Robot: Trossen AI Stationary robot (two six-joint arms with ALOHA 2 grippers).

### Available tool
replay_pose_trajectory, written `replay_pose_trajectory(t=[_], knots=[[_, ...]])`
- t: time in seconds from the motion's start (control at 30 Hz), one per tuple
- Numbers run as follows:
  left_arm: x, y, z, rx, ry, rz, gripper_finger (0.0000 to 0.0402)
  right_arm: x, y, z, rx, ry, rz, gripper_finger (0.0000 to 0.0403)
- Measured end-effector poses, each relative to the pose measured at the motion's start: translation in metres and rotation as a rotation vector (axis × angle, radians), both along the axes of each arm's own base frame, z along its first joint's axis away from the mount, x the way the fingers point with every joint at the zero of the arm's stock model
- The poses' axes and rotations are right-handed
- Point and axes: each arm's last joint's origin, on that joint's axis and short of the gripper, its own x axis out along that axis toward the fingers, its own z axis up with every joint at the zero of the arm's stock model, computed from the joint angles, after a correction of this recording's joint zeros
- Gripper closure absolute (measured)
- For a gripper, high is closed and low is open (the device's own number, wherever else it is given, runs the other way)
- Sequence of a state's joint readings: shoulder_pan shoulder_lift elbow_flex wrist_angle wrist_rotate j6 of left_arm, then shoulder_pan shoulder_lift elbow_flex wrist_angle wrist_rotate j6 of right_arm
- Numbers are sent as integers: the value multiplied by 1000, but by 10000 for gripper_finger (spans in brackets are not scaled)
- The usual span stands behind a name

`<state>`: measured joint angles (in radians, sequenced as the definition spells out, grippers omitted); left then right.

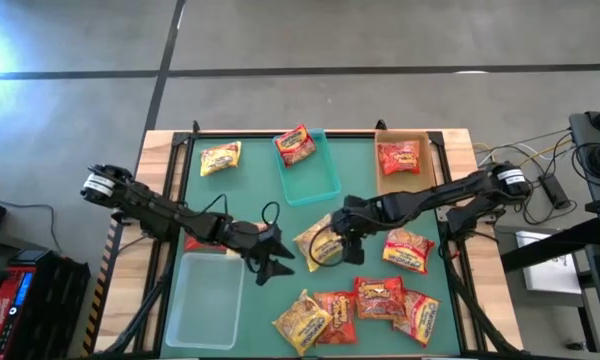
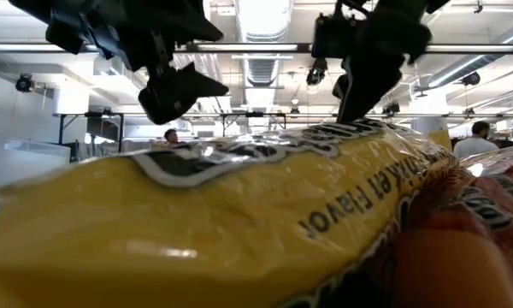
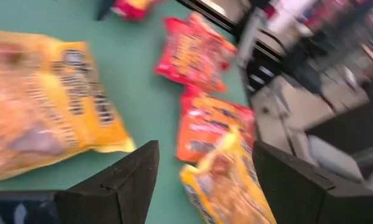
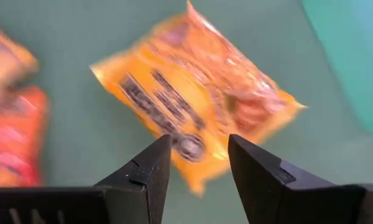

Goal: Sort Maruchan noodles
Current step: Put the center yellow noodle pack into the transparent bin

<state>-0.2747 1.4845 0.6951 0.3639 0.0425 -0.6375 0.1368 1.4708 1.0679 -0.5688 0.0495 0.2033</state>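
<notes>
Directly below the right end effector [image 4: 198,163] lies a yellow packet [image 4: 196,99].

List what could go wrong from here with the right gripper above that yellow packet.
1. The right gripper hangs open over the yellow packet near its edge; a pinch there may slip off the crinkly film.
2. The left gripper is open close by, so the arms could bump.
3. The teal bin already holds a red packet, so colours may get mixed.
</notes>
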Motion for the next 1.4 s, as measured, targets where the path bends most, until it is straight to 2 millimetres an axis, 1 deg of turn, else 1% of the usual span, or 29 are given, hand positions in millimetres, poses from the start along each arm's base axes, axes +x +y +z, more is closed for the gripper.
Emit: replay_pose_trajectory(t=[0.13,0.3,0.5,0.57,0.67,0.77,0.83,0.9,0.97,1.07,1.17,1.3,1.4], knots=[[-1,1,-6,-15,25,82,159,4,-1,-8,-81,-3,112,252],[3,0,-18,-67,74,128,159,12,-3,-24,-185,37,177,252],[7,-1,-20,-95,54,138,159,18,-3,-45,-196,100,209,253],[7,-1,-20,-96,51,140,159,21,-2,-53,-174,118,198,253],[7,-1,-20,-96,50,141,159,25,-2,-64,-140,140,135,257],[7,-1,-19,-97,46,141,159,28,-1,-75,-87,164,18,261],[7,-1,-19,-97,46,142,159,29,-1,-84,-31,186,-107,264],[7,-1,-19,-93,45,146,159,31,-1,-89,32,183,-263,267],[7,0,-19,-90,43,150,159,35,-1,-92,84,149,-380,269],[7,0,-19,-90,42,151,159,40,0,-89,124,88,-419,270],[7,0,-19,-93,44,152,159,38,1,-77,151,65,-404,271],[7,1,-19,-92,46,153,159,34,3,-48,159,-28,-346,271],[7,4,-19,-74,47,160,159,30,1,-36,126,-58,-299,271]])
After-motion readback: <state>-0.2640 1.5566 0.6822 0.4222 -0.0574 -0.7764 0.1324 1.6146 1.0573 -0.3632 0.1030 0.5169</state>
